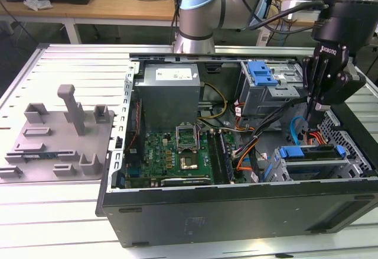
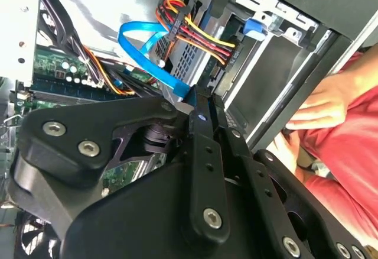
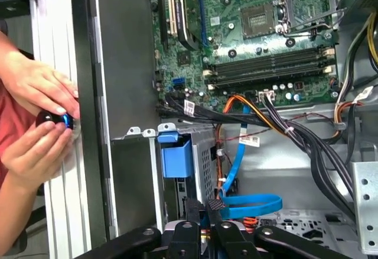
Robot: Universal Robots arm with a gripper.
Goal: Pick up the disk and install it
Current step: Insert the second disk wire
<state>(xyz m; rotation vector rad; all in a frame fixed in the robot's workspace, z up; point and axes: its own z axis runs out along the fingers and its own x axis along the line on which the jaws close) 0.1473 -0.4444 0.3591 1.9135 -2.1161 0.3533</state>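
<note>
The disk [image 1: 312, 156] lies flat in the drive cage at the exterior view's lower right corner of the open computer case, with its blue bracket [image 1: 292, 151] along its edges. The first wrist view shows the bracket's blue end [image 3: 176, 155] in the cage. My black gripper [image 1: 313, 110] hangs just above and behind the cage, pointing down, beside a blue flat cable [image 1: 295, 130]. Its fingers are closed on the blue cable in both wrist views, at the gripper [image 3: 214, 207] and the gripper [image 2: 198, 102].
Motherboard [image 1: 177, 152], grey power supply box [image 1: 168, 96] and an upper drive cage with a blue latch [image 1: 263, 73] fill the case. Cable bundles [image 3: 283, 129] cross near the cage. A person's hands [image 3: 35, 123] hold a small dark object outside the case wall. A grey fixture plate [image 1: 59, 141] lies left.
</note>
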